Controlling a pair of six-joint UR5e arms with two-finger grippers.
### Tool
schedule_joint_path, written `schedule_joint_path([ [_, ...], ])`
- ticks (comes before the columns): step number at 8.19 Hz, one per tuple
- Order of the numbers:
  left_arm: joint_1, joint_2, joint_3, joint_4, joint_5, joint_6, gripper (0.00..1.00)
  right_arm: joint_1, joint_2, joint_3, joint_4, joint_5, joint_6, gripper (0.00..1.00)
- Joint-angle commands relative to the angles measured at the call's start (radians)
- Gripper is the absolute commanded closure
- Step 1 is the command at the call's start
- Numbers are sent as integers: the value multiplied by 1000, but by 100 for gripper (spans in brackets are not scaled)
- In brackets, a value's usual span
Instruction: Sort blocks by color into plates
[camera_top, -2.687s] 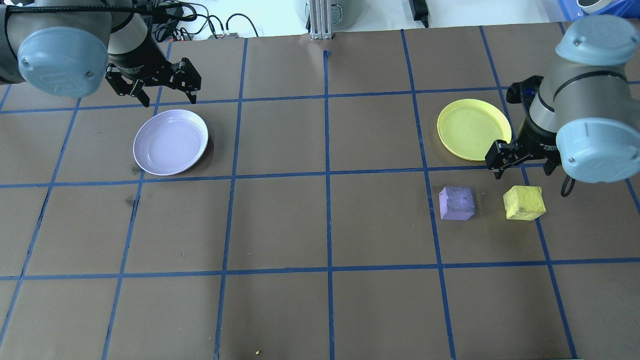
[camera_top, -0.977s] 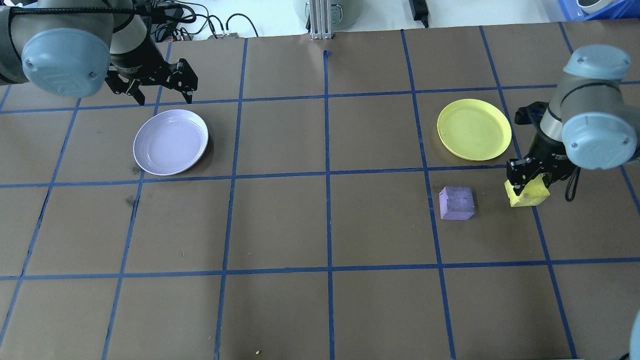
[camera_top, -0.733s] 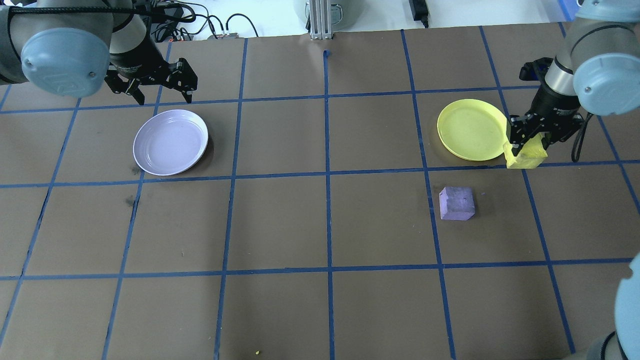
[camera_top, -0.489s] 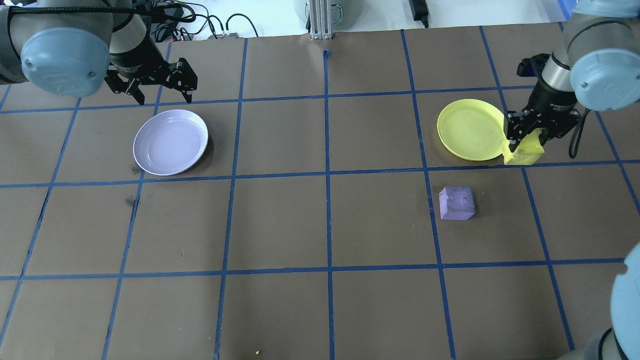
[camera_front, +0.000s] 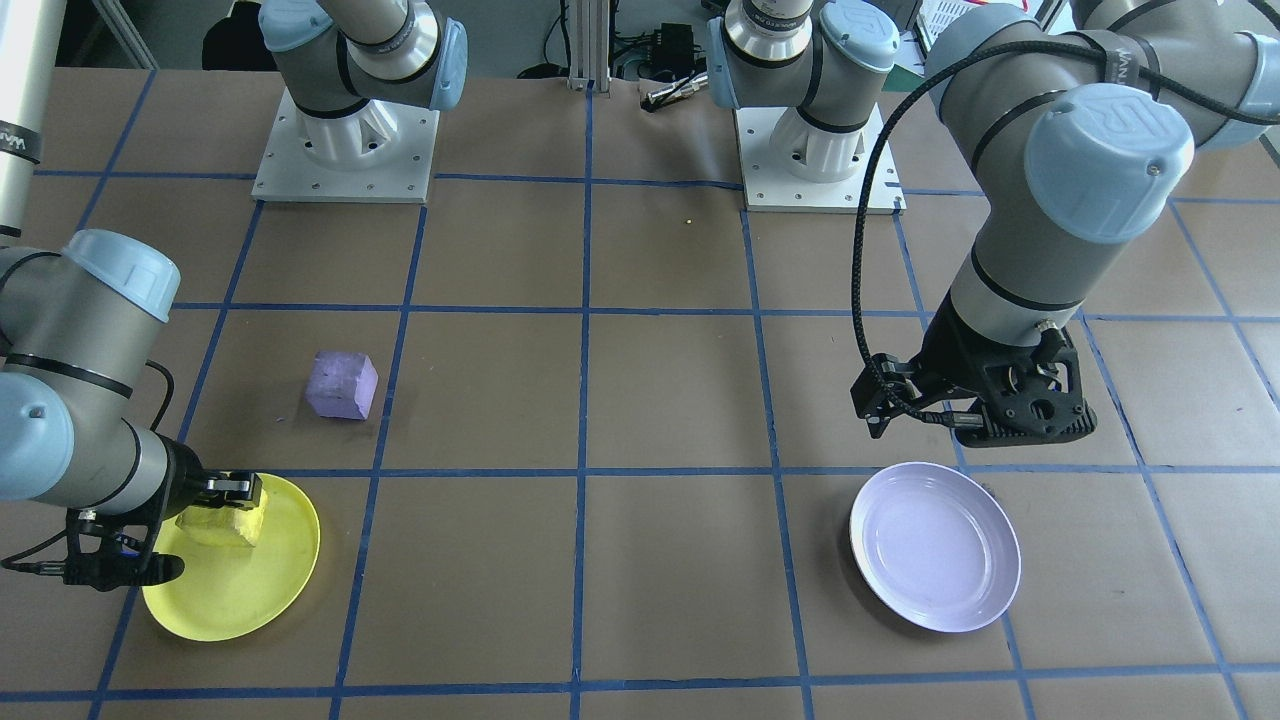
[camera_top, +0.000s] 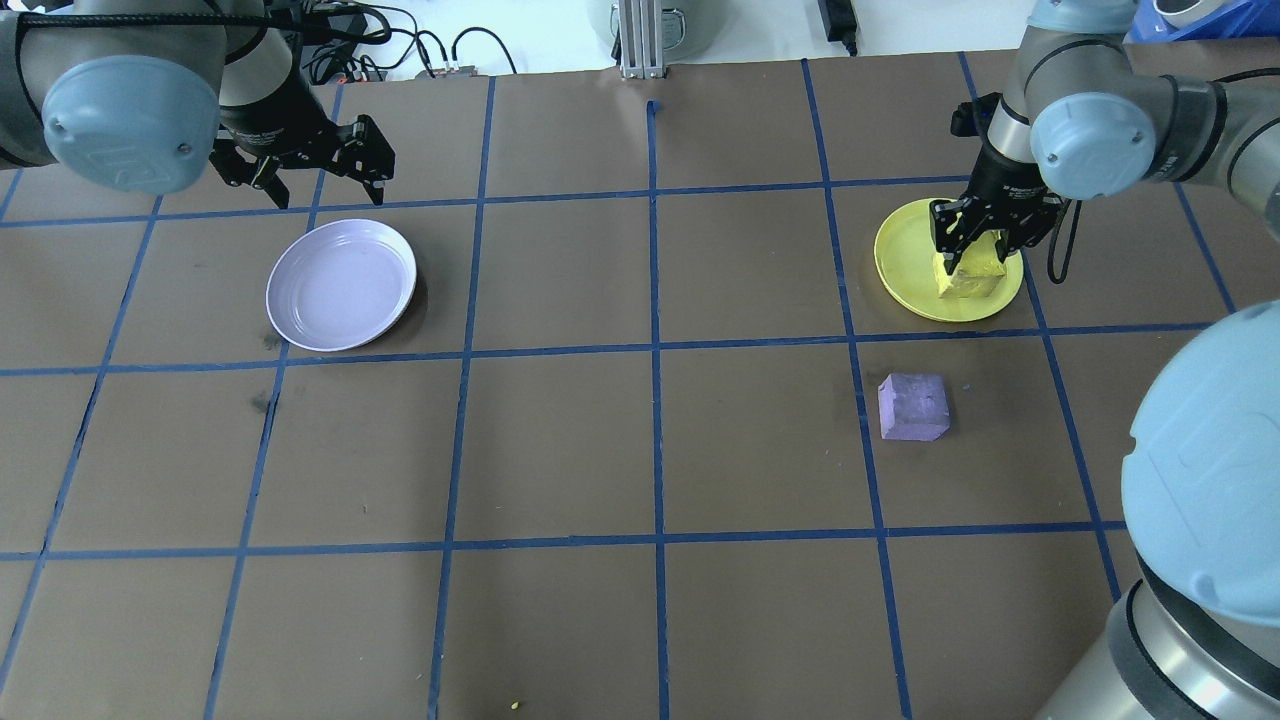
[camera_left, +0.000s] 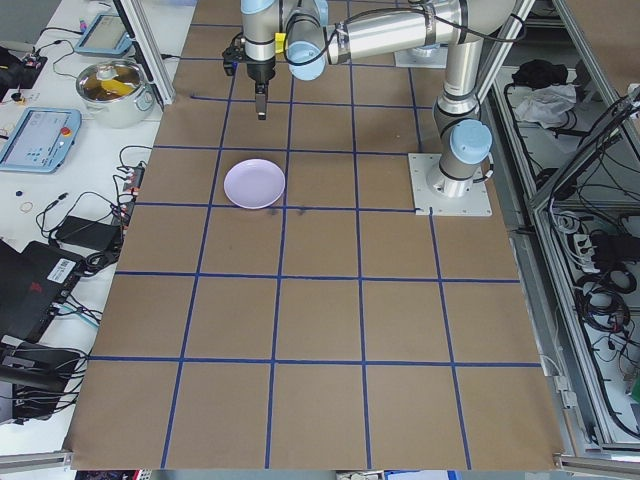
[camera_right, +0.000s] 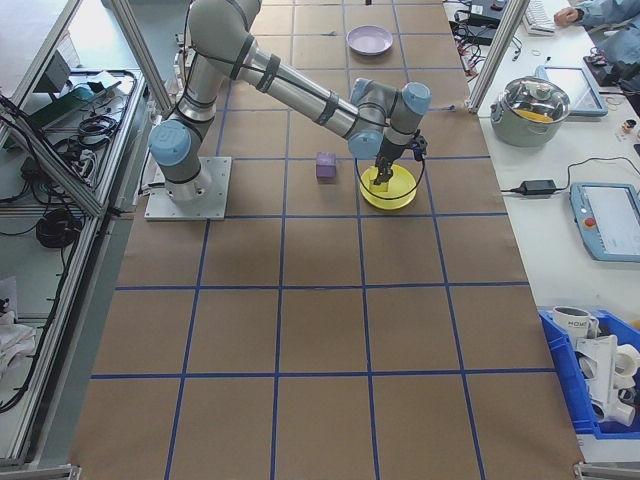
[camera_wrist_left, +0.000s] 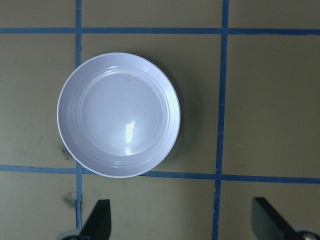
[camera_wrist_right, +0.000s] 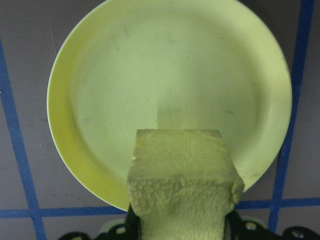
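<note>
1. The right tool (camera_top: 973, 252) is pinching the yellow block (camera_top: 968, 279) between its two fingers, holding it over the yellow plate (camera_top: 905, 262).
2. In the right wrist view the yellow block (camera_wrist_right: 182, 187) fills the lower middle of the picture, with the yellow plate (camera_wrist_right: 170, 75) spread out beyond it. Whether the block touches the plate cannot be told.
3. In the front-facing view the yellow block (camera_front: 220, 522) sits over the part of the yellow plate (camera_front: 250, 590) nearest the right arm, with the right tool (camera_front: 205, 505) closed on it.
4. The purple block (camera_top: 912, 406) lies on the brown worktop (camera_top: 640, 450) near the yellow plate, apart from it and on the side closer to the robot. Nothing touches it.
5. The lavender plate (camera_top: 341, 284) sits on the robot's left side of the worktop, well apart from the yellow plate and both blocks.
6. The left tool (camera_top: 300, 180) hangs above the worktop just beyond the lavender plate, its fingers (camera_wrist_left: 100, 220) spread wide and holding nothing.
7. The left wrist view looks straight down on the lavender plate (camera_wrist_left: 118, 115), which shows a glossy highlight.
8. Blue tape lines (camera_top: 655, 350) divide the worktop into squares.
</note>
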Motion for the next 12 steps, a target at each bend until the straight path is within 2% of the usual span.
schedule_joint_path([
  [1,1,1,0,2,0,0,0,1,6,-5,-19,2,3,0],
  [3,1,-1,-1,3,0,0,0,19,-43,-11,9,30,14,0],
  [5,1,1,-1,3,0,0,0,102,-130,34,72,35,148,0],
  [7,1,1,-1,3,0,2,0,105,-182,195,45,60,172,4],
  [8,1,2,-1,3,0,2,0,105,-209,263,-17,77,178,2],
  [12,1,1,-3,28,0,2,0,105,-206,389,-36,19,163,0],
])
